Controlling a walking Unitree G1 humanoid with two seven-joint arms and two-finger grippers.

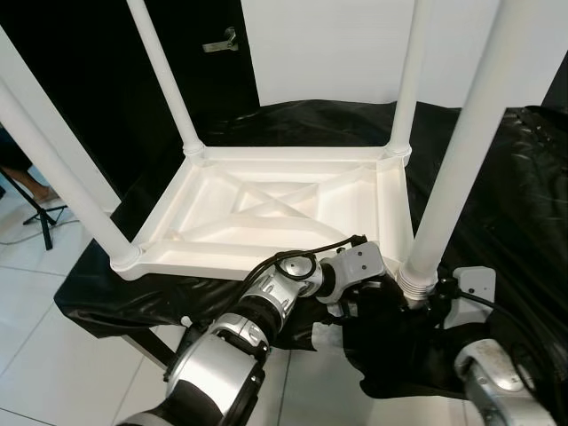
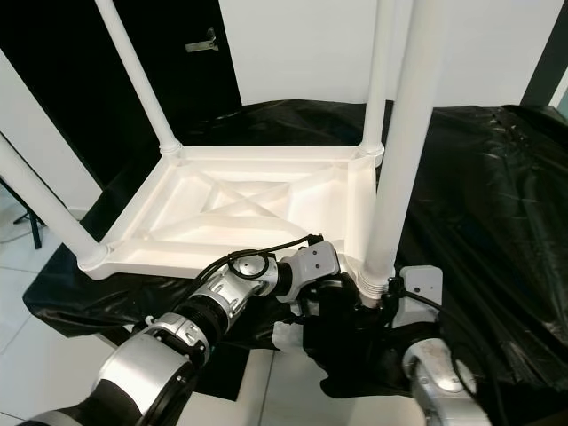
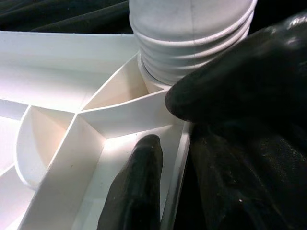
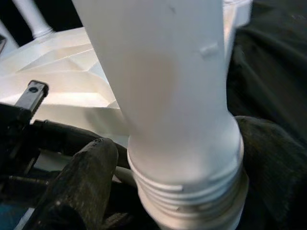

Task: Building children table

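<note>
A white plastic children's table lies upside down on a black sheet, its ribbed underside facing up. All its legs stand upright in the corner sockets. My left gripper is at the near right corner. In the left wrist view one finger lies inside the tabletop and the other outside, pinching the rim. My right gripper is open around the threaded base of the near right leg, with a finger on each side of the thread.
The black sheet covers the work surface and drapes over its near edge. White tiled floor lies below to the left, with a tripod foot. A black door with a handle stands behind.
</note>
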